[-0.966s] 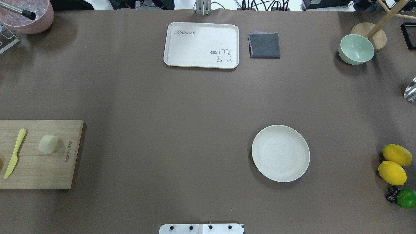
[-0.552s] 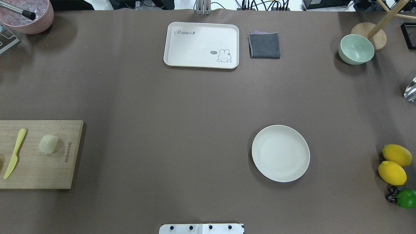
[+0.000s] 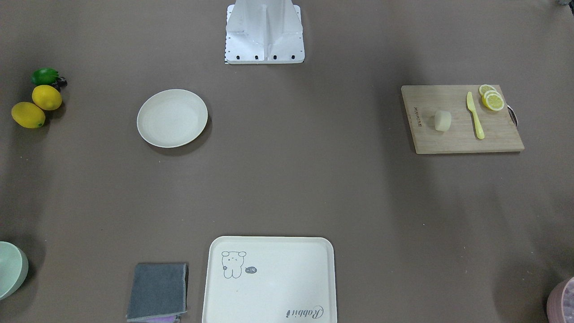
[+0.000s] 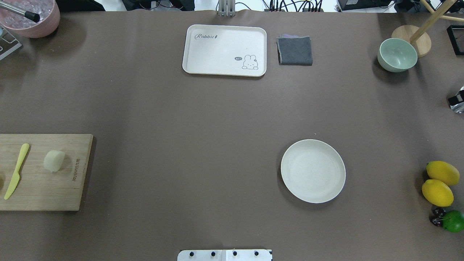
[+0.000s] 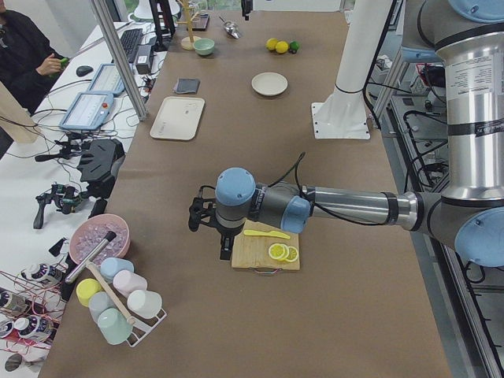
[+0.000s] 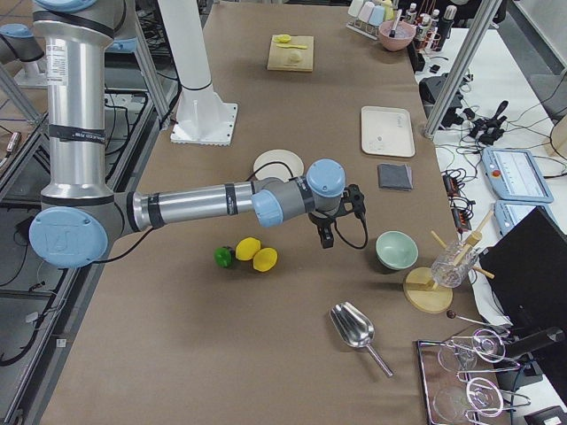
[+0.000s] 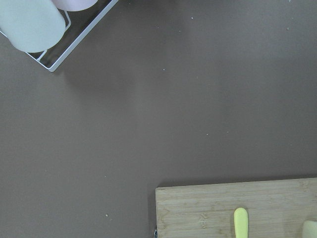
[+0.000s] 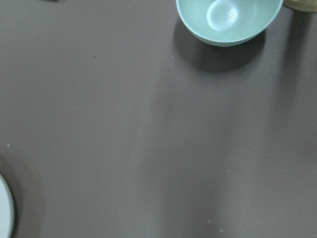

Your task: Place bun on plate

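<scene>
The bun [image 4: 54,160] is a small pale lump lying on a wooden cutting board [image 4: 69,188] at the table's left edge, also seen in the front view [image 3: 442,120]. The plate [image 4: 313,171] sits bare right of centre, also in the front view [image 3: 172,118]. My left gripper [image 5: 224,242] hangs over the board's outer end, and I cannot tell whether it is open or shut. My right gripper [image 6: 326,235] hovers between the plate [image 6: 278,164] and a green bowl [image 6: 396,250], its state also unclear. Neither wrist view shows fingers.
A yellow knife [image 4: 16,170] and lemon slices [image 3: 491,98] share the board. A rabbit tray [image 4: 224,50] and grey cloth [image 4: 294,50] lie at the far side. Two lemons [image 4: 438,183] and a lime [image 4: 453,221] sit at the right edge, a cup rack [image 5: 118,303] at the left end.
A small black part has come into the overhead view at the right edge beside the metal scoop. Bun, plate and board have not moved.
</scene>
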